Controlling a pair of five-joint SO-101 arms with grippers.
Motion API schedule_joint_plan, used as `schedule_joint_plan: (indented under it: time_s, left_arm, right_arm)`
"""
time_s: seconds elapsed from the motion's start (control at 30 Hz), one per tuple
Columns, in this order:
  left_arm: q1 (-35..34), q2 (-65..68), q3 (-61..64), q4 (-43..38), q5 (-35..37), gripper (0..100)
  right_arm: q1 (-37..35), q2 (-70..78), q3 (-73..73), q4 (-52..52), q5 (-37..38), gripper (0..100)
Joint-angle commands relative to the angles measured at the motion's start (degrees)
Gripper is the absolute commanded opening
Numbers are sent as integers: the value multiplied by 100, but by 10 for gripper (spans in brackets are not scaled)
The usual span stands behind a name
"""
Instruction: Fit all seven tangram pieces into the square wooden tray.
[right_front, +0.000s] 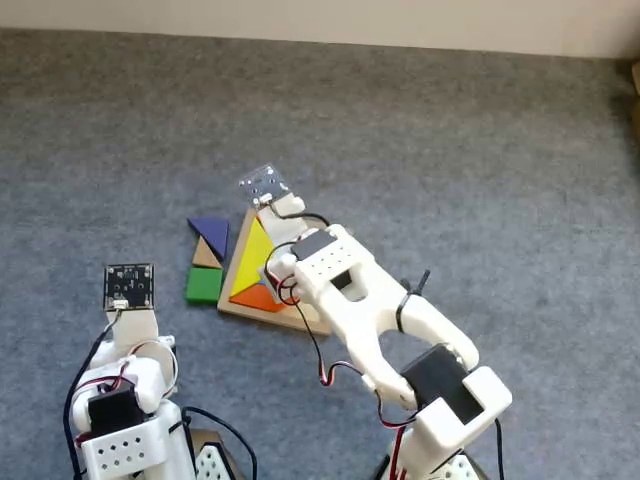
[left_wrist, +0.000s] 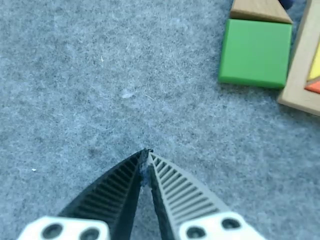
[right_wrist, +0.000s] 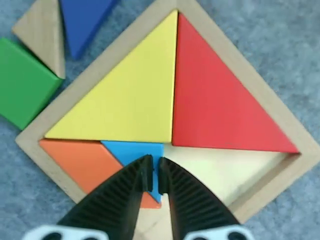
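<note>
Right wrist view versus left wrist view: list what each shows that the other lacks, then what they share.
Only the right wrist view: the red triangle, the light blue piece and the right gripper above the tray. Only the left wrist view: the left gripper, shut, over bare carpet. Both: the green square, the plain wooden triangle, and the tray with its yellow piece and orange piece.
</note>
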Motion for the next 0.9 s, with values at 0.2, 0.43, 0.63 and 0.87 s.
schedule_joint_plan:
  time_s: [0.2,0.43,0.63,0.87]
  left_arm:
    - [-75,-215,110,9,-53,6]
    - [-75,-215,110,9,-53,6]
    - [-75,-215,110,9,-53,6]
    - [-66,-189,110,0,-53,6]
  right_arm:
    - [-295,-558,13,84,-18,21]
    - [-295,-1358,514,75,-18,21]
    - [-171,-1824,884,75,-18,20]
    - [391,-2668,1226,66,-35,20]
